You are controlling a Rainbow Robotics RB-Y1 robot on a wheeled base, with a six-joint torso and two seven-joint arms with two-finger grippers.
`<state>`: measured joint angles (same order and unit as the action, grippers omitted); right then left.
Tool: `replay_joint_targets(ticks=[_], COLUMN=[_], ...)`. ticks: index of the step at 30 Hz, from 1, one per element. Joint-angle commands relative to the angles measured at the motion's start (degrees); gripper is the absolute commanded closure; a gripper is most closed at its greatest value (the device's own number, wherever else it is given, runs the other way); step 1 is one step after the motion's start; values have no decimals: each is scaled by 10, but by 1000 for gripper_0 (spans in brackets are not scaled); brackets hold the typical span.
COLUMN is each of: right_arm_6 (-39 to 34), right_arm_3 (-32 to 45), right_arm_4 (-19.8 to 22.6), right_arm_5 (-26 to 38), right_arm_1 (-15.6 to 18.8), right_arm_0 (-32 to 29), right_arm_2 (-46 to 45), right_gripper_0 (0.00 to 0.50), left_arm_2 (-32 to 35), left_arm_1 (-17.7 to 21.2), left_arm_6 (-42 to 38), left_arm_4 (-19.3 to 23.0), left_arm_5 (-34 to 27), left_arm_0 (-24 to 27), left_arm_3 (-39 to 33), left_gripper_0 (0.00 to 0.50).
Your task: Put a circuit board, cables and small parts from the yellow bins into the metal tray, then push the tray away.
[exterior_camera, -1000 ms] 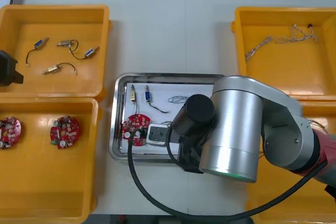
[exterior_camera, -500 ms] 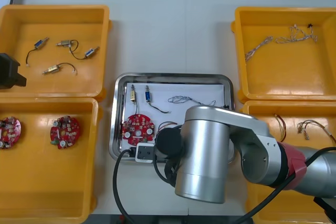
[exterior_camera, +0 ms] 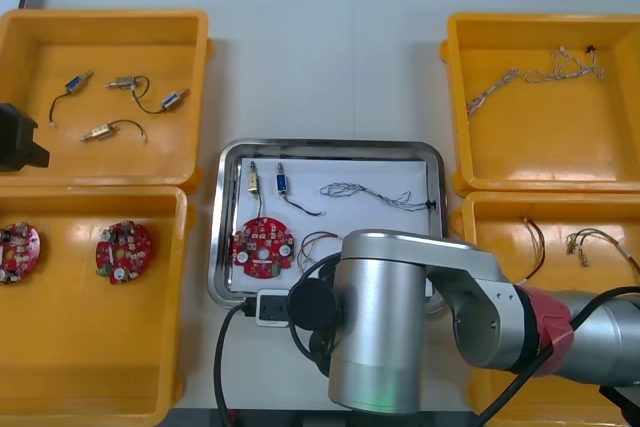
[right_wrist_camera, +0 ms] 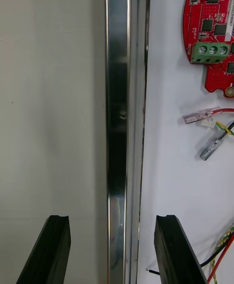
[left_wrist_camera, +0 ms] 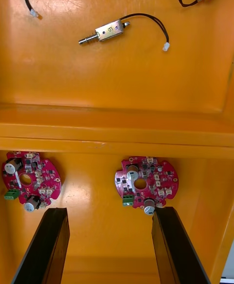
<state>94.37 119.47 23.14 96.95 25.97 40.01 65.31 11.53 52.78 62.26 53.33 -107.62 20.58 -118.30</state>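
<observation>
Metal tray (exterior_camera: 330,146) at table centre, between the yellow bins (exterior_camera: 150,42), white inside. It holds 1 round red circuit board (exterior_camera: 262,247), 2 small metal parts (exterior_camera: 268,182), a twisted blue and white cable (exterior_camera: 375,192) and a red and yellow cable (exterior_camera: 318,240). Right gripper (right_wrist_camera: 112,250) is at the tray's near rim, fingers spread, 1 each side of the rim, gripping nothing. Left gripper (left_wrist_camera: 109,245) is parked over the left bins, fingers apart, empty.
</observation>
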Motion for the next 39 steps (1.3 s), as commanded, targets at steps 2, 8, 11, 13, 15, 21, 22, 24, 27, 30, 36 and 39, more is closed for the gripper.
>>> replay_joint_targets(ticks=[2, 8, 11, 13, 15, 21, 22, 24, 27, 30, 36, 39], right_arm_6=[17, 15, 17, 17, 15, 15, 14, 13, 14, 13, 12, 13], right_arm_3=[-19, -38, -42, -42, -43, -46, -46, -46, -46, -46, -46, -46], right_arm_4=[-20, -32, -40, -46, -54, -55, -56, -56, -58, -60, -71, -71], right_arm_5=[-23, -36, -36, -40, -43, -45, -45, -45, -45, -45, -53, -53], right_arm_1=[-26, -35, -37, -38, -38, -38, -38, -38, -39, -38, -33, -29], right_arm_0=[-7, -13, -20, -24, -27, -30, -30, -30, -32, -32, -28, -17], right_arm_2=[10, 17, 17, 20, 25, 27, 28, 30, 31, 31, 31, 32], right_gripper_0=[0, 0, 0, 0, 0, 0, 0, 0, 33, 360, 500, 500], left_arm_2=[15, 15, 15, 15, 15, 15, 15, 15, 15, 15, 15, 15], left_arm_1=[20, 20, 20, 20, 20, 20, 20, 20, 20, 20, 20, 20], left_arm_6=[50, 50, 50, 50, 50, 50, 50, 50, 50, 50, 50, 50], left_arm_4=[5, 5, 5, 5, 5, 5, 5, 5, 5, 5, 5, 5], left_arm_5=[-6, -6, -6, -6, -6, -6, -6, -6, -6, -6, -6, -6], left_arm_0=[-9, -9, -9, -9, -9, -9, -9, -9, -9, -9, -9, -9], left_arm_3=[-3, -3, -3, -3, -3, -3, -3, -3, -3, -3, -3, -3], left_gripper_0=[0, 0, 0, 0, 0, 0, 0, 0, 0, 0, 0, 0])
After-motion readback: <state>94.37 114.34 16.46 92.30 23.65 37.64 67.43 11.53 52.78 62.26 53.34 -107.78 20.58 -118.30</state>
